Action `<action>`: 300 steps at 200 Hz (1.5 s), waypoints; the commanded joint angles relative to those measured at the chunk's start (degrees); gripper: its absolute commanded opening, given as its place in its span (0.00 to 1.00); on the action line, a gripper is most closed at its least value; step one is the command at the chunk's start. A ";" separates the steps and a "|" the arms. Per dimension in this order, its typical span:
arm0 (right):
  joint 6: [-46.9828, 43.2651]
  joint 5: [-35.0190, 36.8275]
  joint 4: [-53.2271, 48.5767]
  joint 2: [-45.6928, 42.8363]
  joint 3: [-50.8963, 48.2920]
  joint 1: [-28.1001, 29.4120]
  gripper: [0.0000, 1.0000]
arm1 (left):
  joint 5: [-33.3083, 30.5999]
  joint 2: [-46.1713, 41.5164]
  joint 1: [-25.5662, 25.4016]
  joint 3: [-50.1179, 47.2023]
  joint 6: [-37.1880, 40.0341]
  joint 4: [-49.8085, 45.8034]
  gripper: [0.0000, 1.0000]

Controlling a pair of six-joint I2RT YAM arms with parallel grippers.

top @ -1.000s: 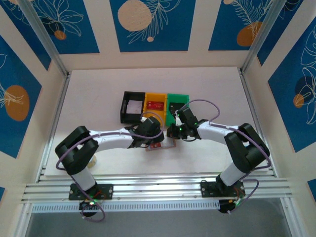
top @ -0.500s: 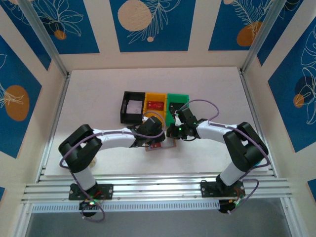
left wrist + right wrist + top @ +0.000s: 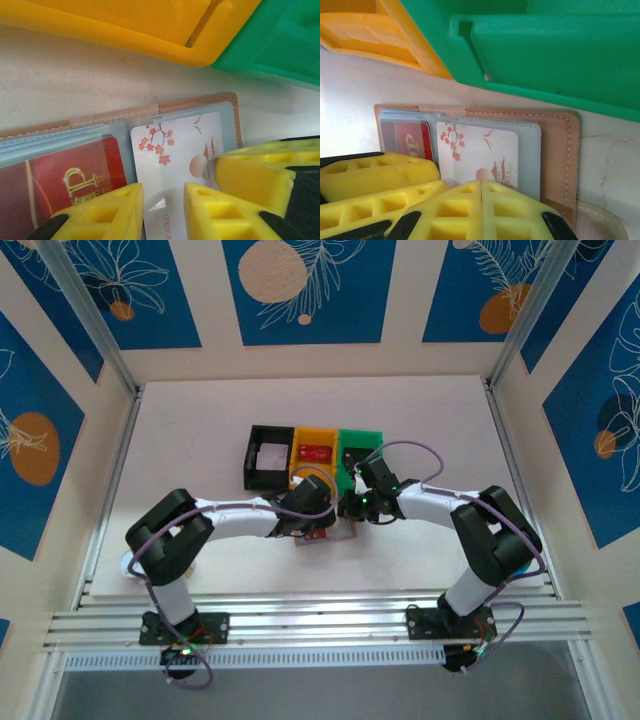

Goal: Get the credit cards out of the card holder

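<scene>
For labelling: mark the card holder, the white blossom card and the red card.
card holder (image 3: pixel 560 150), right wrist view, bare tan leather near its right edge.
white blossom card (image 3: pixel 180 145), left wrist view, printed face beside the blossoms.
red card (image 3: pixel 90 155), left wrist view, face above the gold lettering.

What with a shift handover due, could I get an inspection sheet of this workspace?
Surface: pale table; no spills seen.
Job's things: card holder lies open and flat; red card and white blossom card sit in its clear pockets.
Clutter: black bin, yellow bin, green bin in a row.
End effectors: left end effector slightly open over the white blossom card; right end effector shut, tips over that card.
Cables: purple cables hang in loose loops.
Surroundings: blue-patterned walls; metal rail at near edge.
</scene>
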 commanded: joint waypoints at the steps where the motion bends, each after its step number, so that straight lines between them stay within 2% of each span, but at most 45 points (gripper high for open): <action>1: 0.33 -1.34 -1.42 0.54 1.46 -0.24 0.00 | -0.90 0.23 -0.64 0.23 1.12 -0.81 0.27; 202: 0.24 -1.96 -2.65 2.55 2.75 -0.16 0.00 | -3.23 -3.03 -0.64 -1.19 2.44 -1.88 0.26; 300: 0.24 -1.71 -3.01 2.67 2.86 -0.15 0.00 | -4.02 -0.82 -0.64 -0.68 2.26 -2.75 0.26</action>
